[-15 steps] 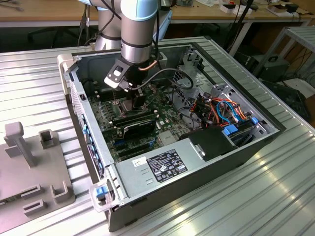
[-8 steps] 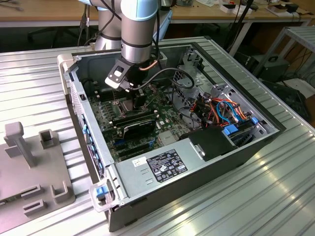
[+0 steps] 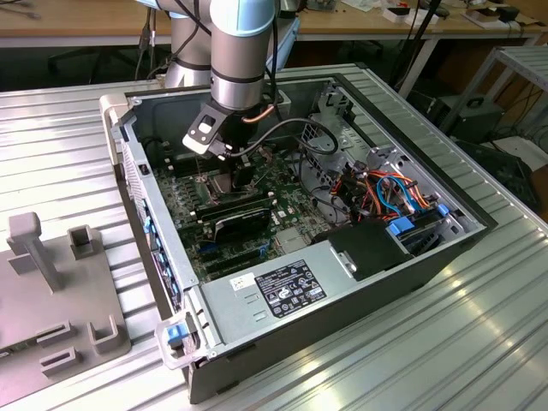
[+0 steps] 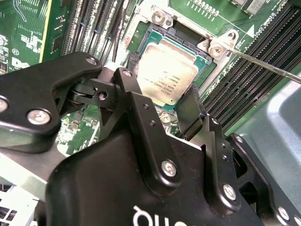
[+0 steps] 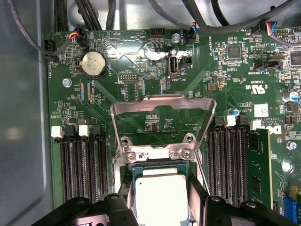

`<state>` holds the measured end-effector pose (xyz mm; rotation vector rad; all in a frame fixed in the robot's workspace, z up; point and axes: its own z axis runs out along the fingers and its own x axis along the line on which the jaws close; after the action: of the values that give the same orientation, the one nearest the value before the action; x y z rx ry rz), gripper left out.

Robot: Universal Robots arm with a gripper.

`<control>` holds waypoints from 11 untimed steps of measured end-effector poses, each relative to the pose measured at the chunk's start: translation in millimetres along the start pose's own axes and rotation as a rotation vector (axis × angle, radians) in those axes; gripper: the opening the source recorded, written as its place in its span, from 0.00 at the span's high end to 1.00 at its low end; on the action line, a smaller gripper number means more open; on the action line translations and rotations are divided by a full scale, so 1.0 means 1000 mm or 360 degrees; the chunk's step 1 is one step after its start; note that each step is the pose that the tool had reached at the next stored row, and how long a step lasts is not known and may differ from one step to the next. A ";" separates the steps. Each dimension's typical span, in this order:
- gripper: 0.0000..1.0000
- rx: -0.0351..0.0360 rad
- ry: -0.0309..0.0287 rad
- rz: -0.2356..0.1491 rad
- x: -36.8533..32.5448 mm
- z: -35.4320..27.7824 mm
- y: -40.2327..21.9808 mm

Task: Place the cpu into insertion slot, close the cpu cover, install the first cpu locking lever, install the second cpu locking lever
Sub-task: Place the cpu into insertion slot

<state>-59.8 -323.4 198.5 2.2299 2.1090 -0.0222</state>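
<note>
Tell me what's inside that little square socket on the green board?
The cpu lies in the insertion slot, silver top up. Whatever is beneath it is covered by the chip. The cpu cover is flipped open.

We see the cpu (image 5: pixel 162 197) topped with pale silver-grey metal, smooth and satin, while the cpu cover (image 5: pixel 162 104) is thin bare sheet metal with a dull silver-tan sheen. The insertion slot (image 5: pixel 155 153) has a bright metal rim with shiny screw heads. Around it we find the circuit board (image 5: pixel 141 61) in glossy green lacquer and the memory slots (image 5: pixel 82 165) in matt black plastic. The gripper (image 4: pixel 162 81) looks matt black and faintly grained, with polished screws. The computer case (image 3: pixel 257 300) is grey sheet metal, and the desk (image 3: pixel 479 325) is ribbed metal with a soft gleam.
</note>
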 end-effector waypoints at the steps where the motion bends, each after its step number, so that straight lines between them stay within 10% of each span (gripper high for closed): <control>1: 0.43 0.0000 0.00000 0.0001 0.0000 0.0000 0.0000; 11: 0.35 0.0003 -0.00008 0.0016 -0.0003 -0.0077 0.0003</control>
<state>-59.8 -323.3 206.3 2.2411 2.0986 -0.0244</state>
